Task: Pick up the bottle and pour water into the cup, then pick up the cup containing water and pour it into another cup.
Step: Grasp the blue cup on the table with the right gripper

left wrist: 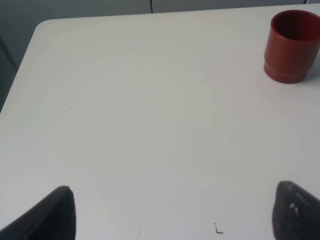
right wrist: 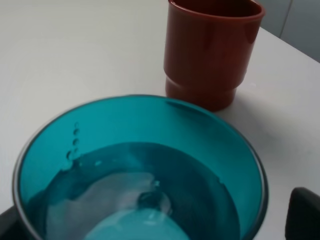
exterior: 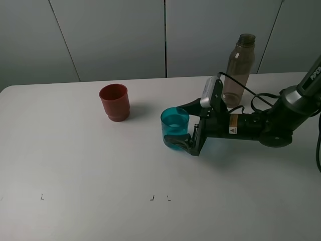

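On the table (exterior: 75, 160), the teal cup (exterior: 175, 119) with water stood upright between the wide-apart jaws of the right gripper (exterior: 172, 125), not yet clamped, red-brown cup (exterior: 115, 102) off to its left (left gripper (left wrist: 175, 214), jaws also apart, sat farther off).

Smooth plastics on a matt white table (exterior: 75, 160)
Teal cup (exterior: 174, 123): glossy, see-through plastic (wet inside); red-brown cup (exterior: 115, 103): opaque, faintly shiny; bottle (exterior: 238, 70): smoky clear plastic.
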You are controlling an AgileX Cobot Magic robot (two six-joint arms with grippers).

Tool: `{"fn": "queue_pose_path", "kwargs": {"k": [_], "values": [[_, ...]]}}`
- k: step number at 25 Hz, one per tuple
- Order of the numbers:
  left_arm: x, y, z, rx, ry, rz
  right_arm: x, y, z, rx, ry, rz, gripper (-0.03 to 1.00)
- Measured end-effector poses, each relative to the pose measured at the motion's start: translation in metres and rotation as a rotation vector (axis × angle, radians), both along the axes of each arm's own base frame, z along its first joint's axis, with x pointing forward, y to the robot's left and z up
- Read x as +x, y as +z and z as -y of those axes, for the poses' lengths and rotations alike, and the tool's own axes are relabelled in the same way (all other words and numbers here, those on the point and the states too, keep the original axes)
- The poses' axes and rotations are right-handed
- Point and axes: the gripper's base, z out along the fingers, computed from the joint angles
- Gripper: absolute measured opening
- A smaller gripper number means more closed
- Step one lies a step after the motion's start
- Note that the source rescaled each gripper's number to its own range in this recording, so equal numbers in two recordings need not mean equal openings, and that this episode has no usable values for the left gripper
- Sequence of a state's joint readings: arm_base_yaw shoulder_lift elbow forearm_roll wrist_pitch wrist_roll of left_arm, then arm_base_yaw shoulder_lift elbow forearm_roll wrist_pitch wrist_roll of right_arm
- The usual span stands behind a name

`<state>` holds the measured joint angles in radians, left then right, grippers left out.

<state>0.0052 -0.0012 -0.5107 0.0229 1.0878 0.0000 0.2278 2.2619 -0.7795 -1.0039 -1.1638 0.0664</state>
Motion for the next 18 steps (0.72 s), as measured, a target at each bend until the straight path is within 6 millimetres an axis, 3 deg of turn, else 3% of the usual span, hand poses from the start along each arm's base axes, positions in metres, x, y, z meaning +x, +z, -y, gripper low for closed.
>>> {"fn": "queue_pose_path", "kwargs": {"k": [18], "values": [[0.0000, 0.0000, 0.0000, 0.000, 0.000, 0.000, 0.0021, 0.0020, -0.0012, 0.029, -0.004, -0.033, 1.00]]}}
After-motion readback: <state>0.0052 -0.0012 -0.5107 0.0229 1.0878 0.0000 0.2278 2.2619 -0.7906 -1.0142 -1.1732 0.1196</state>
